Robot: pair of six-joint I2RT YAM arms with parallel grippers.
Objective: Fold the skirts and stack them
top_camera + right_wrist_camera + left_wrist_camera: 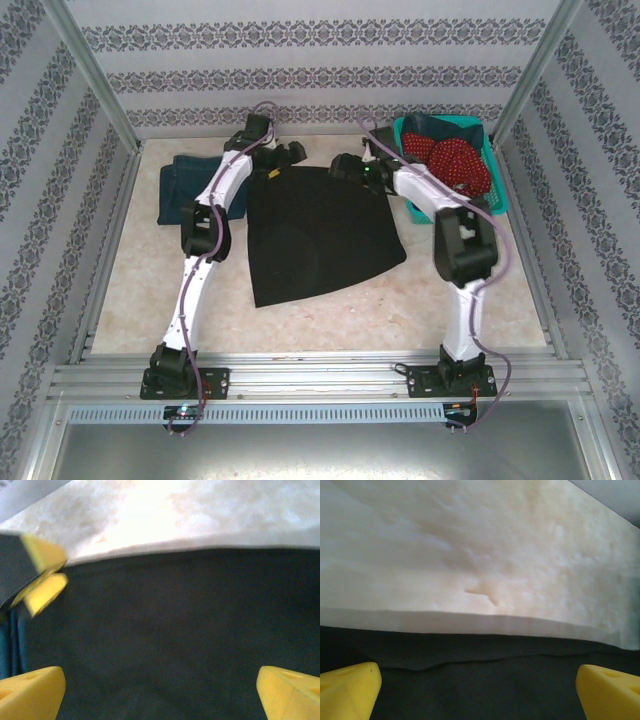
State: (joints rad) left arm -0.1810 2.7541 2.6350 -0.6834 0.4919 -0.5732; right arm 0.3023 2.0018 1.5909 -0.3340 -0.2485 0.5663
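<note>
Behind the left arm a folded denim skirt is half hidden. The black skirt lies flat on the worktop, waist probably at the far end. The left gripper and right gripper hover over it, wide open and empty.

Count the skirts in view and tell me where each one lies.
3 for sure: black skirt spread flat mid-table, folded denim skirt far left, red dotted skirt in the teal basket. Dark cloth behind it in the basket may be a fourth.
</note>
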